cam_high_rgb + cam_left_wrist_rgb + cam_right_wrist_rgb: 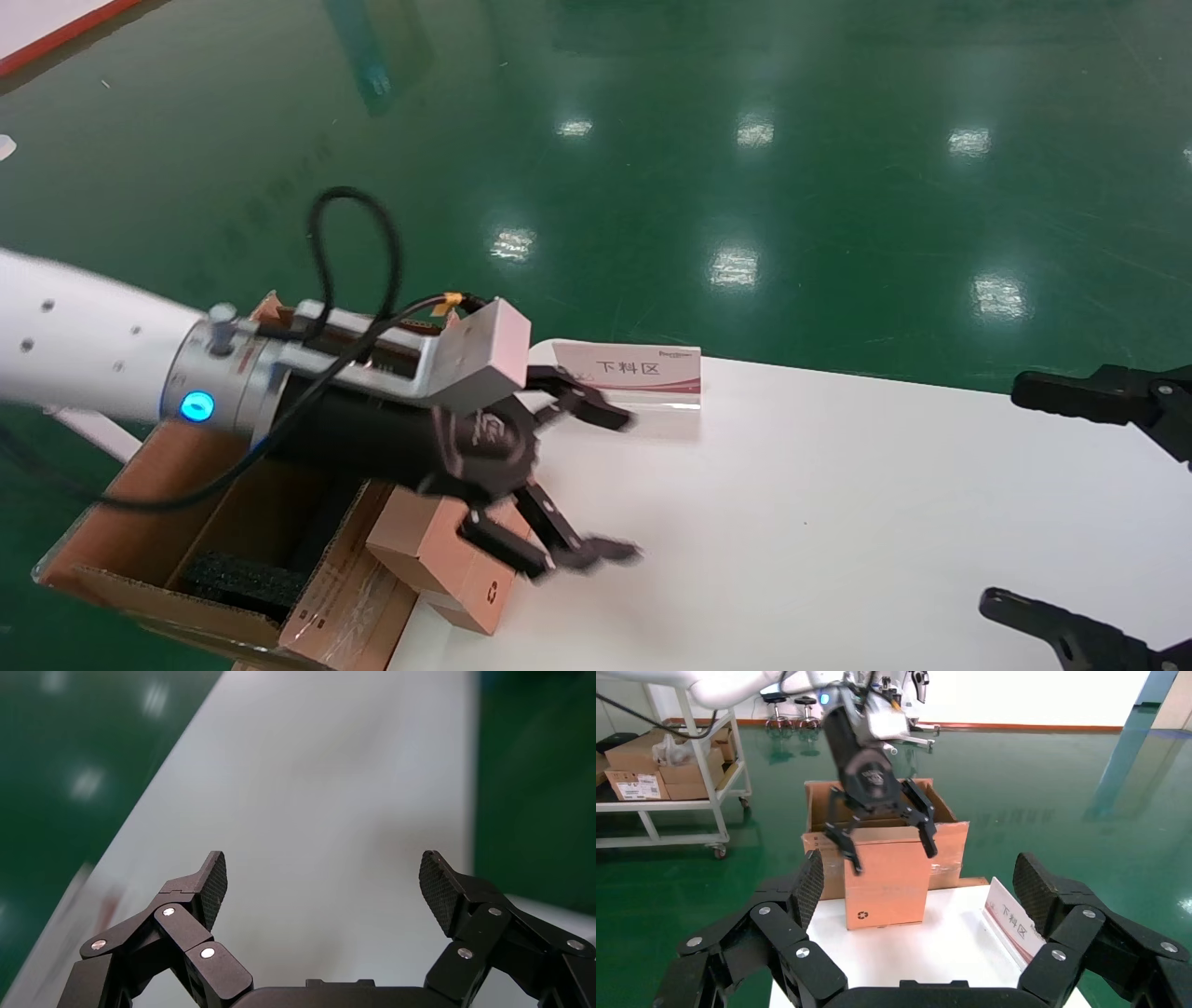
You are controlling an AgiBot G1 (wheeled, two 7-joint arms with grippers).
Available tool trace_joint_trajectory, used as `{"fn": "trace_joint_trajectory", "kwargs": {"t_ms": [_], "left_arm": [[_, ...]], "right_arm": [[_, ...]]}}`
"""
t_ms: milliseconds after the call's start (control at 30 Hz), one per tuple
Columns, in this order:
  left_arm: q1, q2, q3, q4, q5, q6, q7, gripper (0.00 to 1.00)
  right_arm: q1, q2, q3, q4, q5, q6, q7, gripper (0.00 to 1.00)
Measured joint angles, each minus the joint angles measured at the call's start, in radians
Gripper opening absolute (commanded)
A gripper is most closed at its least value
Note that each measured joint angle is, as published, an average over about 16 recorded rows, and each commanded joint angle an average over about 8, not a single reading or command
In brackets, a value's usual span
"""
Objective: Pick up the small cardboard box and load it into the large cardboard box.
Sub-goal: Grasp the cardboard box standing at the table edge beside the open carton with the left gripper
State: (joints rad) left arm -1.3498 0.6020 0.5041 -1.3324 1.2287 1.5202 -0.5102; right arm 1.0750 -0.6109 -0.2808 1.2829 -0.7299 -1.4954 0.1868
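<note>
Right gripper (919,881) spread wide, parked high over white table (838,485). Left gripper (596,485) wide open, empty, just right of small plain brown cardboard box (447,559). Beside big flapped brown carton (186,522).

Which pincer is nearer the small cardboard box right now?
Left. The left pincer hangs open just right of the small cardboard box at the table's left edge, not gripping it. The right pincer sits open far across the table at its right side.

Small cardboard box (438,552) — plain brown, black recycling mark. Large cardboard box (168,503) — brown, black foam inside. Table (838,522) white; floor (745,140) glossy green; sign (629,368) white, maroon stripe.
</note>
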Motion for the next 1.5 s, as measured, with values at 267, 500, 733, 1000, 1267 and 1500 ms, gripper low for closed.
{"fn": "trace_joint_trajectory", "kwargs": {"t_ms": [267, 500, 733, 1000, 1267, 1500], "left_arm": [[-0.198, 0.058, 0.184, 0.028, 0.255, 0.052, -0.232, 1.00], [-0.326, 0.091, 0.328, 0.058, 0.345, 0.064, -0.386, 1.00], [-0.420, 0.085, 0.427, 0.046, 0.392, 0.058, -0.505, 1.00], [-0.494, 0.072, 0.523, 0.005, 0.438, 0.054, -0.606, 1.00], [-0.550, 0.074, 0.640, -0.008, 0.447, 0.055, -0.678, 1.00], [-0.586, 0.080, 0.737, -0.010, 0.431, 0.050, -0.724, 1.00]], "right_arm": [[0.000, 0.000, -0.001, 0.000, 0.000, 0.000, 0.000, 1.00], [0.000, 0.000, -0.001, 0.000, 0.001, 0.000, -0.001, 1.00], [0.000, 0.001, -0.002, 0.000, 0.001, 0.001, -0.001, 1.00], [0.001, 0.001, -0.002, 0.000, 0.002, 0.001, -0.001, 1.00], [0.001, 0.001, -0.003, 0.000, 0.002, 0.001, -0.001, 1.00], [0.001, 0.001, -0.003, 0.000, 0.002, 0.001, -0.002, 1.00]]}}
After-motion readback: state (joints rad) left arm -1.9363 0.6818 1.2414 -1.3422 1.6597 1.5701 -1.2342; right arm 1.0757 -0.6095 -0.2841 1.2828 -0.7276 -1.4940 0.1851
